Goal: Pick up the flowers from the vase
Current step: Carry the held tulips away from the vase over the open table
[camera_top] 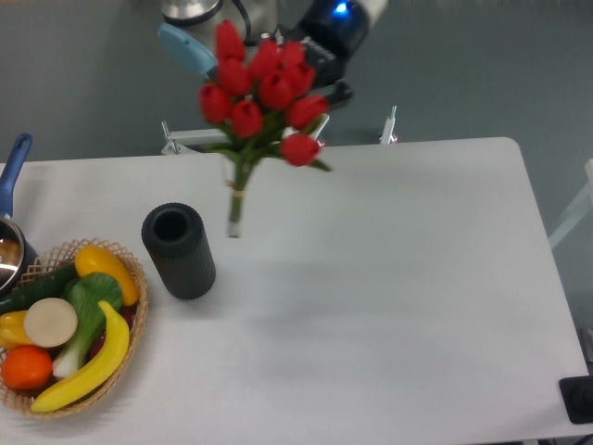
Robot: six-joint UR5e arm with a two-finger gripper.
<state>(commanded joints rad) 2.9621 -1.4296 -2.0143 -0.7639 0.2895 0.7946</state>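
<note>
The flowers (262, 91), a bunch of red tulip buds with green leaves and bound green stems, hang in the air above the back of the table, tilted, stem ends pointing down-left. They are clear of the vase. My gripper (321, 82) is behind the buds at the top and mostly hidden by them; it is shut on the flowers near the heads. The vase (179, 251), a dark ribbed cylinder, stands upright on the white table (389, 278) to the lower left of the stems. Its mouth is empty.
A woven basket (130, 269) with a banana, an orange, a yellow pepper and greens sits at the left front. A pot with a blue handle (12, 171) is at the left edge. Two metal brackets (391, 125) stand on the back edge. A black object (576, 399) is at the bottom right.
</note>
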